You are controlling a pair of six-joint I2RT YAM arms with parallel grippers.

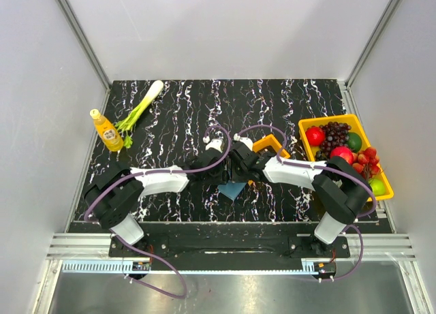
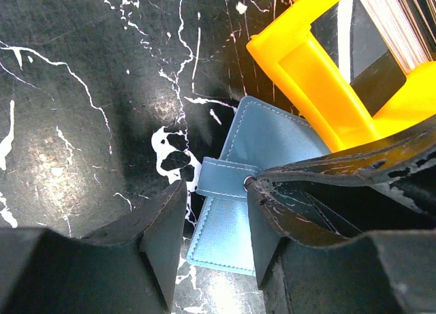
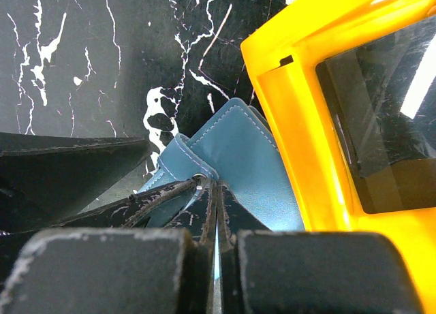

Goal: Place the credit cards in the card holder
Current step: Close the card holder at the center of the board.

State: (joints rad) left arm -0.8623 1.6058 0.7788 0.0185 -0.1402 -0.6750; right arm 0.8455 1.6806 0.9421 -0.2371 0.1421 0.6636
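It was a lab test booth: grey panels (image 1: 238, 28) in aluminium framing (image 1: 81, 38) enclosed a marbled table (image 1: 272, 103), robot mounting rail (image 1: 225, 244) at six o'clock.

Table inventory:
1. Flat blue soft-flapped card holder (image 1: 232, 189): lay on the black marbled table (image 1: 286, 103), near middle, just in front of the small orange plastic tray (image 1: 271, 146).
2. Thin rectangular credit cards (image 2: 400, 21): stood stacked on edge inside that tray.
3. Large yellow plastic fruit bin (image 1: 304, 133): sat right of the tray.
4. Yellow plastic bottle (image 1: 107, 131): stood far left, with the long green leek (image 1: 139, 111) behind it.
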